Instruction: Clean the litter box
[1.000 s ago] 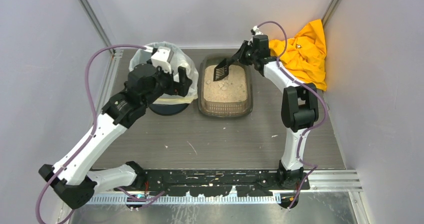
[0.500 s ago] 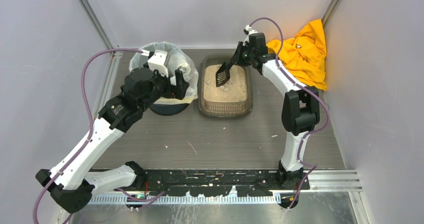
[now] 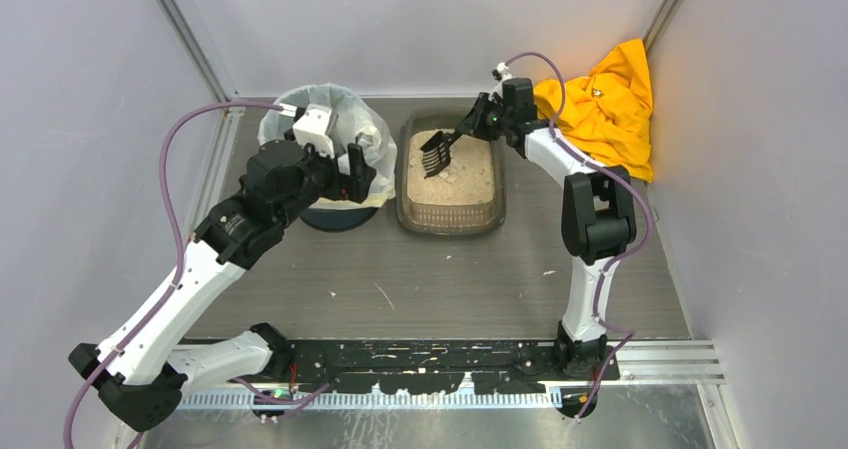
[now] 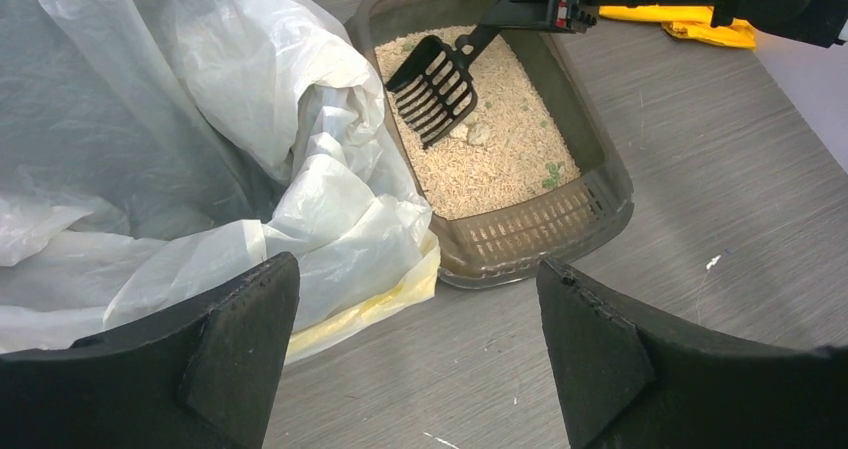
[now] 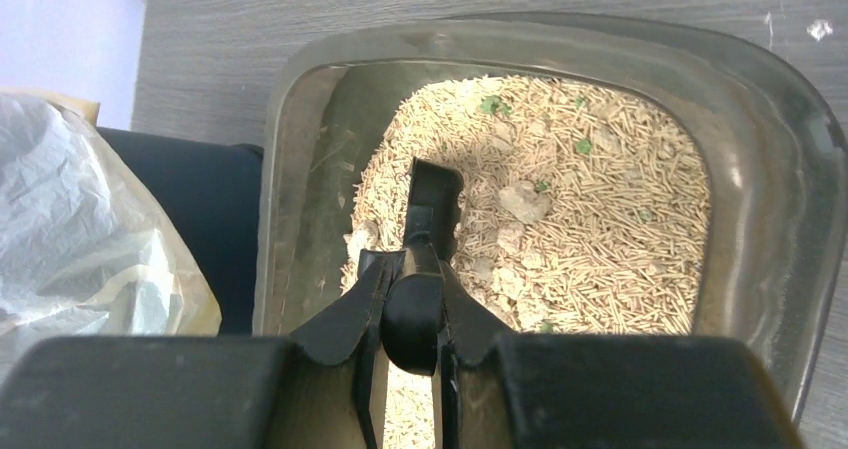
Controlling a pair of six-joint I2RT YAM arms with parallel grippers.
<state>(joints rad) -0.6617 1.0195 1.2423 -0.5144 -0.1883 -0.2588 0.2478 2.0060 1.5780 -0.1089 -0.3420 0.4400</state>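
Observation:
The litter box (image 3: 497, 207) (image 4: 600, 159) (image 5: 770, 119) is a shallow brown-grey tray of pale pellets with a few clumps (image 5: 525, 202), at the back middle of the table. My right gripper (image 3: 472, 124) (image 5: 412, 304) is shut on the handle of a black slotted scoop (image 3: 436, 154) (image 4: 435, 89) (image 5: 432, 204). The scoop's head hangs low over the far-left part of the litter. My left gripper (image 3: 356, 172) (image 4: 418, 349) stands open and empty over the near-right part of the bin's bag liner.
A round bin with a white bag liner (image 3: 372, 131) (image 4: 200, 139) (image 5: 80, 229) stands just left of the tray on a dark base. An orange cloth (image 3: 610, 99) lies bunched in the back right corner. Walls close in on three sides.
The right gripper has lowered and tilted the scoop toward the litter. The left arm has drawn back slightly toward the near side.

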